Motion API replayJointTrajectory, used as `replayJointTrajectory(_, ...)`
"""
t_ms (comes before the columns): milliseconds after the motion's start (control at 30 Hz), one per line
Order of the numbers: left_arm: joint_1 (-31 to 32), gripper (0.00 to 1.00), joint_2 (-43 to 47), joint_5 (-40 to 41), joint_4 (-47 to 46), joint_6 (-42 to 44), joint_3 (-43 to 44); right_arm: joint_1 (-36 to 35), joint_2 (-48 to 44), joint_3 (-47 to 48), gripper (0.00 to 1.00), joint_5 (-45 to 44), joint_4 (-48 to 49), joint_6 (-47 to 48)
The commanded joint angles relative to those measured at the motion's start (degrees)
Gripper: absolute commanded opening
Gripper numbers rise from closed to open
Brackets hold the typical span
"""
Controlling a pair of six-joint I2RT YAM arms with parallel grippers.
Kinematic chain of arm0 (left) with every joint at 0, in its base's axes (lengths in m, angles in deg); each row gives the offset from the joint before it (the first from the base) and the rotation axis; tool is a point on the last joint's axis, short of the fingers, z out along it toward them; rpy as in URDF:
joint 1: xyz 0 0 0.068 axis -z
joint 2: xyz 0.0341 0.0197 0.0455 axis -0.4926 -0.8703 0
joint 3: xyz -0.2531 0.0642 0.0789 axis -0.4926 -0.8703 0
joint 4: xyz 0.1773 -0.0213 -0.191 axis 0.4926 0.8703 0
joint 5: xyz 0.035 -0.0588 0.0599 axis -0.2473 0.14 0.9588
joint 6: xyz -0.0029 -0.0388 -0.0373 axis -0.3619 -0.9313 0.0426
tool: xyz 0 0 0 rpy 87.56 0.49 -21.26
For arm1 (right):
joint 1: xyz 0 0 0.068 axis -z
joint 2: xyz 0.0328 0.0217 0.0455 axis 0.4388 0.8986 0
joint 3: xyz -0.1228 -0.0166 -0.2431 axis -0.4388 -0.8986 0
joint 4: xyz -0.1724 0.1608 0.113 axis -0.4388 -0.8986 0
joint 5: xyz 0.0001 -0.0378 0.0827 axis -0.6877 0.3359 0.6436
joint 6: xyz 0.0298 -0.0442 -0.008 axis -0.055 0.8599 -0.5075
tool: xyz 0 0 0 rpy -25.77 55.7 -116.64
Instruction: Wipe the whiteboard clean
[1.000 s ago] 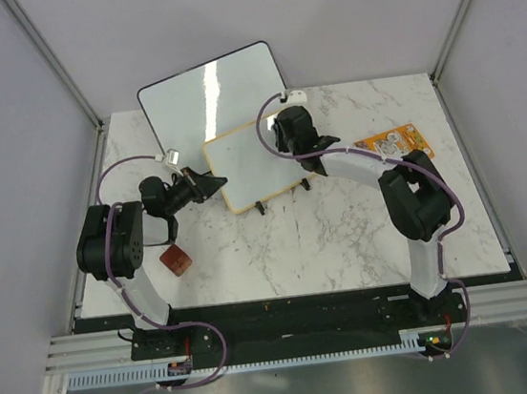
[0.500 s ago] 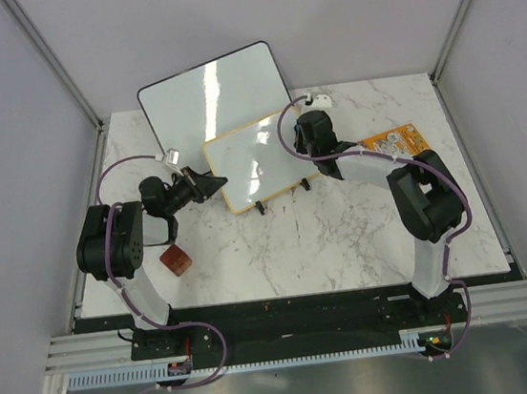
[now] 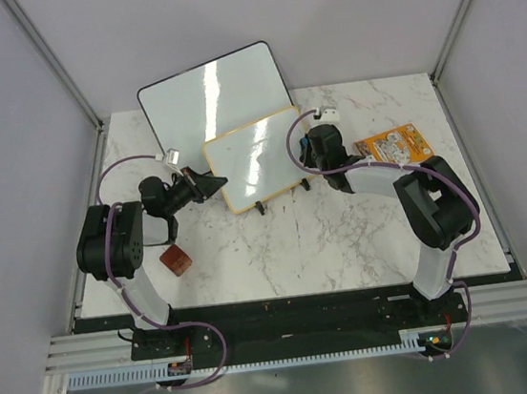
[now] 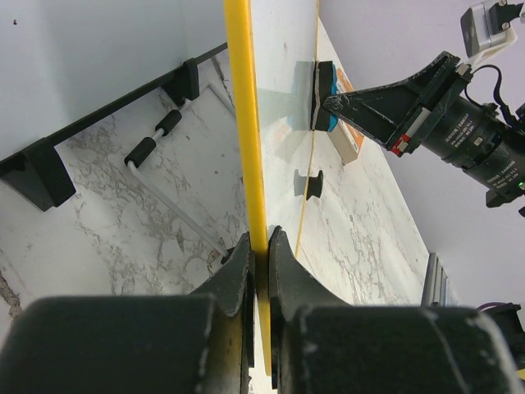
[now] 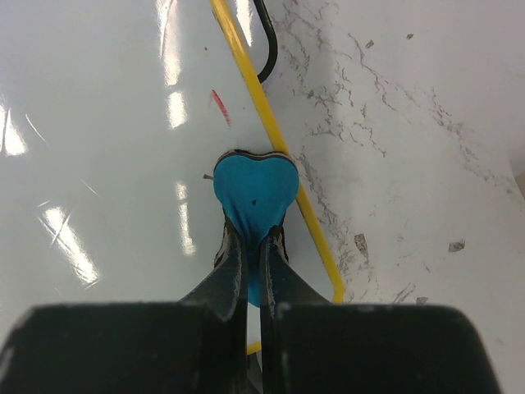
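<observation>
Pinching whiteboard (image 3: 254,158) frame edge in left hand (image 4: 261,242); board standing tilted on feet on tabletop (image 3: 345,235). Right hand (image 5: 254,238) gripping blue eraser (image 5: 253,190), pressing near red mark (image 5: 220,107). Judging board light, stiff, slick, tippy; frame being best hold.

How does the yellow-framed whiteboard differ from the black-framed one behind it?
The yellow-framed whiteboard is smaller; the black-framed whiteboard is larger. The left pincer grips the yellow-framed one's edge and the right pincer holds a blue eraser against it; the black-framed one is untouched. Both have glossy white faces and rounded corners.
</observation>
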Motion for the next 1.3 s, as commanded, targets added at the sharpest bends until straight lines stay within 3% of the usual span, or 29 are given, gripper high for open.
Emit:
replayJointTrajectory(0,0.0,0.02,-0.5,1.7,0.9,5.0,-0.7,-0.6,1.2,0.1,0.00,4.1,-9.7,1.8)
replayJointTrajectory(333,0.0,0.02,-0.4,1.7,0.9,5.0,-0.8,-0.3,3.3,13.9,0.00,4.9,-11.8,3.9)
replayJointTrajectory(667,0.0,0.02,-0.5,1.7,0.9,5.0,-0.8,3.5,5.3,21.1,0.00,6.2,-15.1,2.4)
replayJointTrajectory(1000,0.0,0.02,-0.5,1.9,0.9,5.0,-0.7,5.8,4.0,12.4,0.00,10.5,-14.4,1.6)
replayJointTrajectory(1267,-0.1,0.02,-0.5,1.7,0.9,5.0,-0.7,2.0,1.3,6.4,0.00,6.3,-13.2,4.0)
